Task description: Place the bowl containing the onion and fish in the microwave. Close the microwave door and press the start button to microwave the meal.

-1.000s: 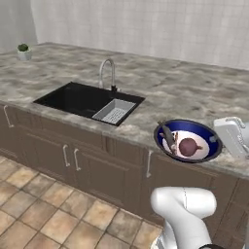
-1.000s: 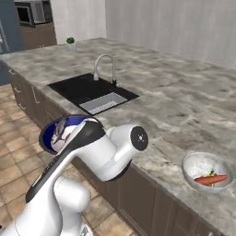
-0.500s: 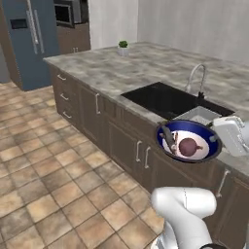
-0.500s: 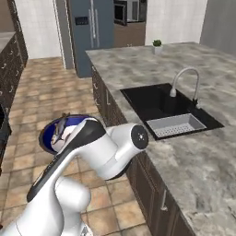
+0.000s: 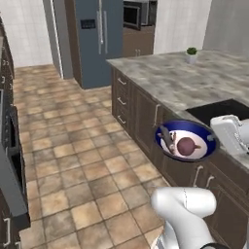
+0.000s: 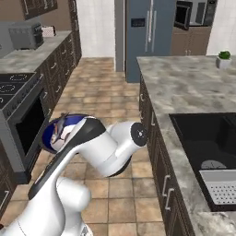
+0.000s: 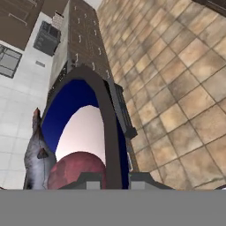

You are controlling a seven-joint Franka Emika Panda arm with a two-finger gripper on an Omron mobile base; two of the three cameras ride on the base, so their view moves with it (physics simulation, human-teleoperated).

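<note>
- Well, the bowl (image 5: pixel 187 141) rode in mid-air over the tiled floor (image 5: pixel 73 160), just off the island counter (image 5: pixel 194 80), onion (image 5: pixel 186 146) and fish (image 5: pixel 166 138) loose inside.
- The gripper (image 7: pixel 115 176) was nearly closed, pinching the rim; a rigid bowl, I'd judge, but its cargo could roll if tipped.
- Open floor stretched toward the microwave (image 5: pixel 138 13) beside the fridge (image 5: pixel 95 39); counter edge and oven (image 6: pixel 27 120) flanked the lane.

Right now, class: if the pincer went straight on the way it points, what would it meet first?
The pincer is shut on the bowl rim. Straight beyond it, the hand view shows the oven front, probably met first, though depth is unclear.
</note>
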